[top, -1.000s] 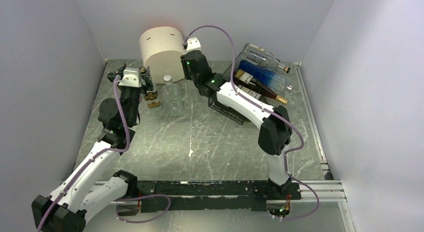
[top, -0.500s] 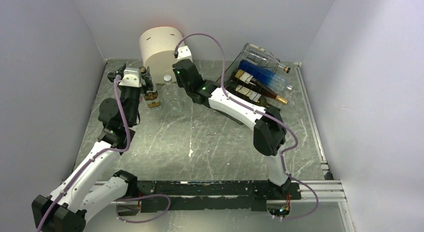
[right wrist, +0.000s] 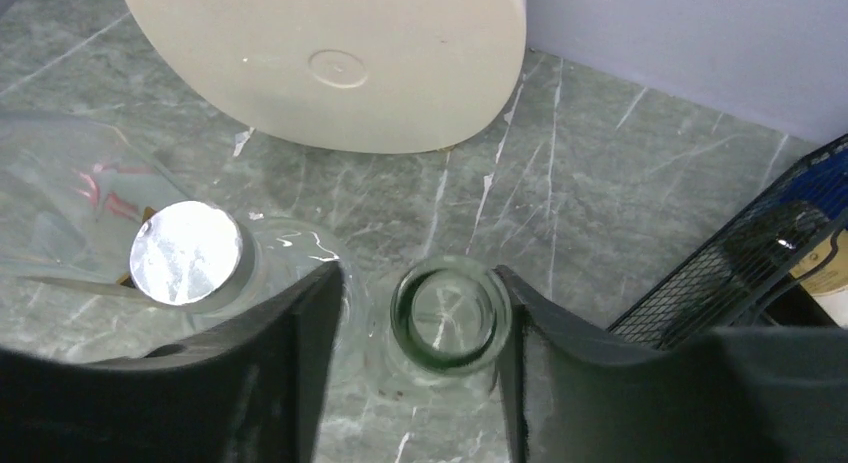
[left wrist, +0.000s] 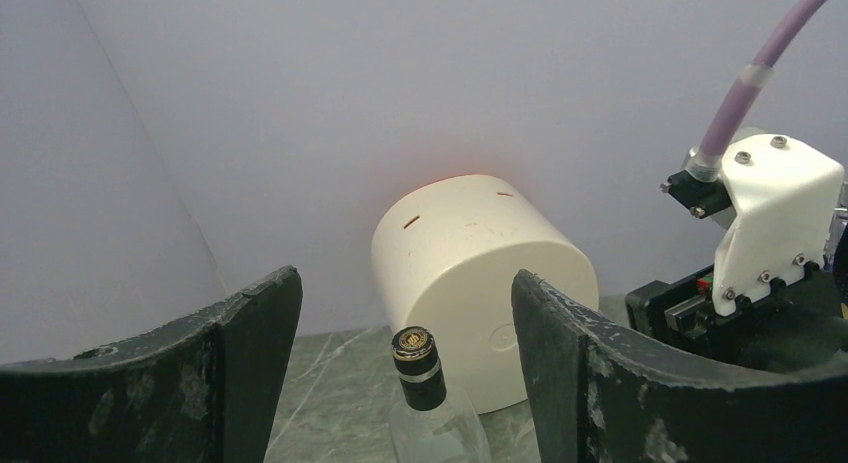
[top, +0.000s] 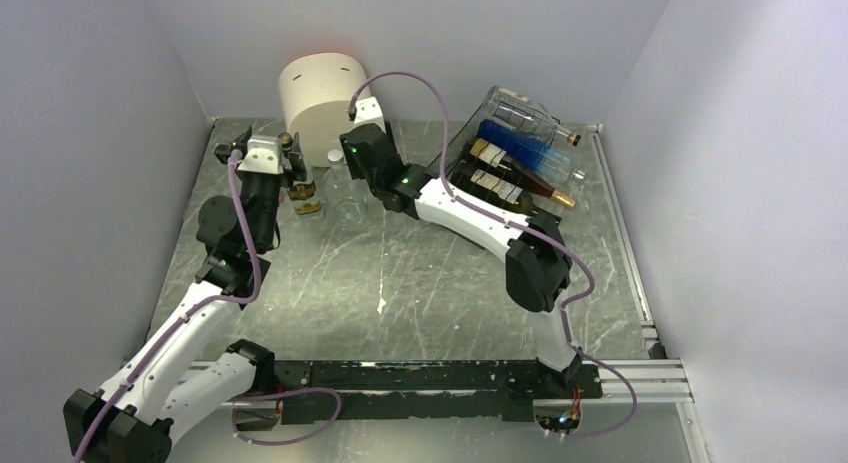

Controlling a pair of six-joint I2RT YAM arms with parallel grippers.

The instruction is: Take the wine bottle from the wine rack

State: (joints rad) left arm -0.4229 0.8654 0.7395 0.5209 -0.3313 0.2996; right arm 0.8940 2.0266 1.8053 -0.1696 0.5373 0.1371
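Observation:
The black wire-mesh wine rack stands tilted at the back right and holds several bottles: a clear one, a blue one and dark ones. Its corner shows in the right wrist view. My right gripper is open, left of the rack. Its jaws stand on either side of the open neck of a clear glass bottle; the right finger touches the rim and the left is apart. My left gripper is open wide above a black-capped clear bottle.
A cream cylinder lies against the back wall behind both grippers. A silver-capped clear bottle stands just left of the right gripper. The black-capped bottle stands at the back left. Grey walls close in both sides.
My right arm has moved down a little, closer to the clear bottles in front of the cream cylinder. The left arm and the rack's bottles have not moved.

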